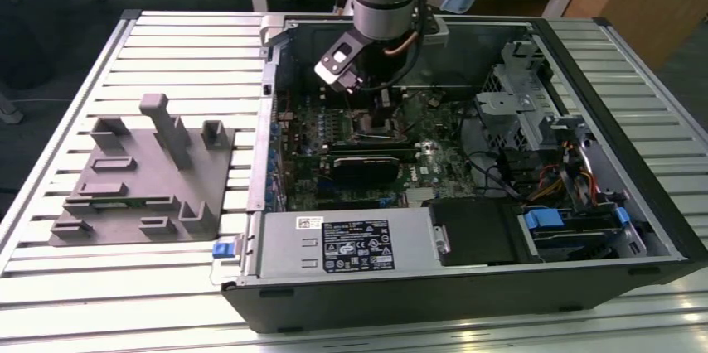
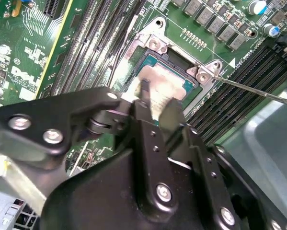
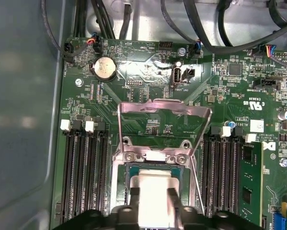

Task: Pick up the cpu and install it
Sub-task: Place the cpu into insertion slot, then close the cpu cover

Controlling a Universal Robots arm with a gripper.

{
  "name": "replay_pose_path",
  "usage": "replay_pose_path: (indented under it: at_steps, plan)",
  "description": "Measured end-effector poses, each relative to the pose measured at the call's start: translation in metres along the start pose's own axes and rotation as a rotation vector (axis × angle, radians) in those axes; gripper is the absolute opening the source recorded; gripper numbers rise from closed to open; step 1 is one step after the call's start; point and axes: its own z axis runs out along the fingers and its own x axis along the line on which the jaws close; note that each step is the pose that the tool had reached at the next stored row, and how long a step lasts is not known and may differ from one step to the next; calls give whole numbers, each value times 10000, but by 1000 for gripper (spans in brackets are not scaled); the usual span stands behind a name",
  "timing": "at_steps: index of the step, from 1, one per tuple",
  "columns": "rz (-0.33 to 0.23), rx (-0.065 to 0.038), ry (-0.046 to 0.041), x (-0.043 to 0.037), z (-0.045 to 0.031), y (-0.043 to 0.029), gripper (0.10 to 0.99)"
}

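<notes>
Install step, I'd say: the gripper (image 3: pixel 154 201), fingers about half open, is empty over the cpu (image 3: pixel 153 184), which lies in the open socket (image 3: pixel 120 165) inside the computer case (image 1: pixel 636 146), and seating calls for flat, square alignment
</notes>
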Motion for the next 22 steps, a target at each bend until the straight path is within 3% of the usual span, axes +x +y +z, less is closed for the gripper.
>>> replay_pose_path:
  at_steps: [1,6,22]
  plan:
    - [0,0,0,0,-5,0,345]
    - [0,0,-2,0,-44,3,110]
    - [0,1,-2,-2,-197,12,106]
